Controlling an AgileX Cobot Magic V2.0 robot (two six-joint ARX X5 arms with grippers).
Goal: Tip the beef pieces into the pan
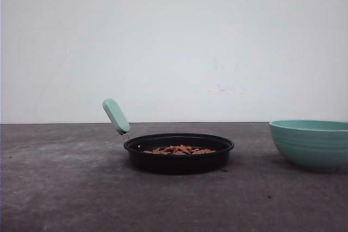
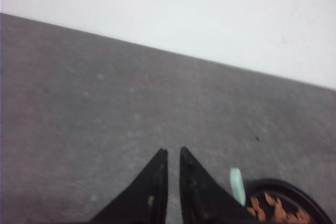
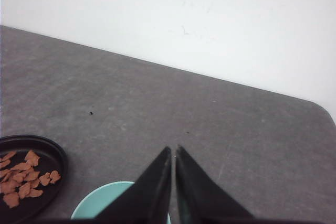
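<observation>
beef pieces [image 1: 180, 150]: sitting in the pan [image 1: 179, 161]
left claw [image 2: 174, 153]: closed, empty
right claw [image 3: 173, 150]: closed, over teal bowl [image 3: 100, 205]

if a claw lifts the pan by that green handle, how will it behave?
Likely nose-down: the handle sits off one side of the pan, so the weight hangs away from the grip. The beef lies loose and would probably slide toward the low rim. The handle looks smooth and rounded, so it may twist in a claw.

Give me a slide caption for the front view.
Beef pieces lie in the black pan, mint handle raised at left; a teal bowl stands apart at right.
</observation>
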